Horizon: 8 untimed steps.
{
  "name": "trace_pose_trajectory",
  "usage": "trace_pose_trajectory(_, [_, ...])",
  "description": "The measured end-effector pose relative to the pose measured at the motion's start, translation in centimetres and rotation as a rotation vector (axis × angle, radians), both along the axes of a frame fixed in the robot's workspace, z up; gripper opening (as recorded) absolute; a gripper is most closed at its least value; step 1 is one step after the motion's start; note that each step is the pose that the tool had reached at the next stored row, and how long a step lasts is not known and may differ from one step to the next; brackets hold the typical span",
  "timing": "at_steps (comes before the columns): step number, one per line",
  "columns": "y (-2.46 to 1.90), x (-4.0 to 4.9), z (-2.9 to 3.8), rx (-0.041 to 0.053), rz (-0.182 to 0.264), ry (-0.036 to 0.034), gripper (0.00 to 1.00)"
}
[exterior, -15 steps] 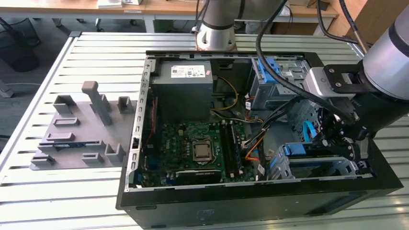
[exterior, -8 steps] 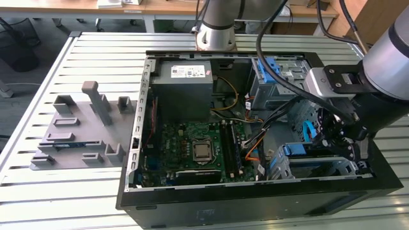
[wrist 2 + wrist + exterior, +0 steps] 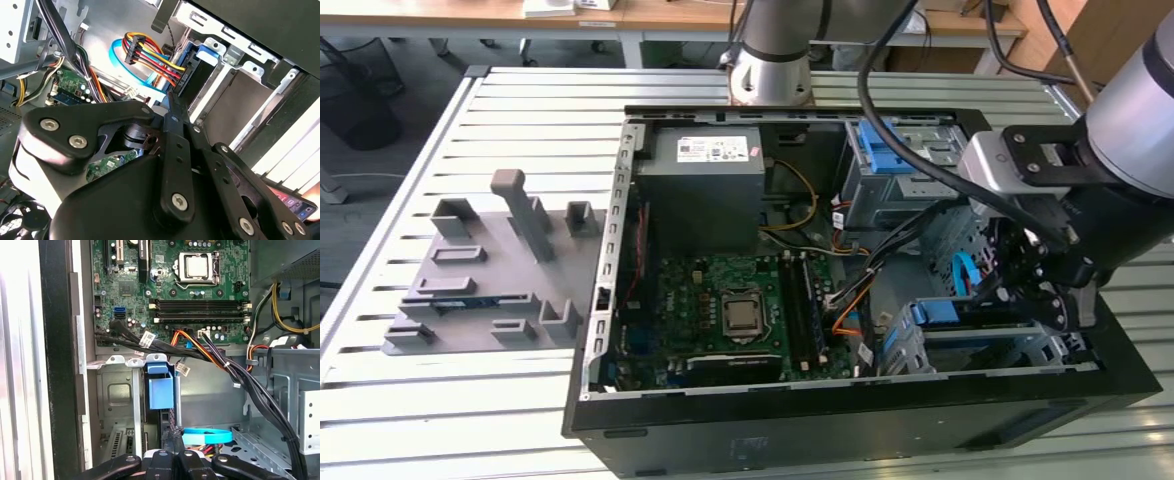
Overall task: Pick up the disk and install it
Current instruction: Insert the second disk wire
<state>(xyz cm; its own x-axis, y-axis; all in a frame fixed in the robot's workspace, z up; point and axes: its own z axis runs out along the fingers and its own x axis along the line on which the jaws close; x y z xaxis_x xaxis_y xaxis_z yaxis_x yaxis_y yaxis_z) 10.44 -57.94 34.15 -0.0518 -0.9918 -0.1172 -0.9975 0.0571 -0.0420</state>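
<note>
The gripper (image 3: 172, 107) is matt black metal with bright silver screws. At the exterior view's lower right, the disk (image 3: 970, 312) shows glossy blue plastic framing. The drive cage (image 3: 120, 390) is dull grey sheet metal. The motherboard (image 3: 734, 305) is green, faintly shiny. The table (image 3: 480, 400) is ribbed, pale brushed metal; the fixture block (image 3: 487, 275) looks matt grey plastic.

The end effector (image 3: 172, 462) is cut off by the first wrist view's edge — the fingertips show beyond its own linkage.
</note>
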Motion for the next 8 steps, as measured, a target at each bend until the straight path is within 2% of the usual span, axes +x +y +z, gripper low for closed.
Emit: trace_pose_trajectory(8, [0.00, 0.00, 0.13, 0.0000, 0.000, 0.0000, 0.11])
